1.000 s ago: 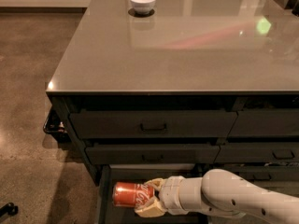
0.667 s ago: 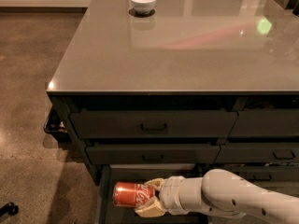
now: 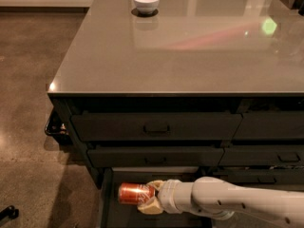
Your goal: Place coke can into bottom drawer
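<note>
The coke can (image 3: 134, 193) is red-orange with a silver end and lies on its side, pointing left. My gripper (image 3: 151, 196) is shut on the can's right end, with tan fingers (image 3: 153, 205) above and below it. The white arm reaches in from the lower right. The can hangs inside the open bottom drawer (image 3: 108, 208), a dark box pulled out below the left column's two handled drawer fronts. Whether the can touches the drawer floor cannot be told.
A white bowl (image 3: 146, 2) stands at the back of the grey countertop (image 3: 180, 46). Two closed drawer fronts (image 3: 156, 126) sit above the open drawer, and the right column's drawers (image 3: 266, 127) are closed. Brown floor lies to the left.
</note>
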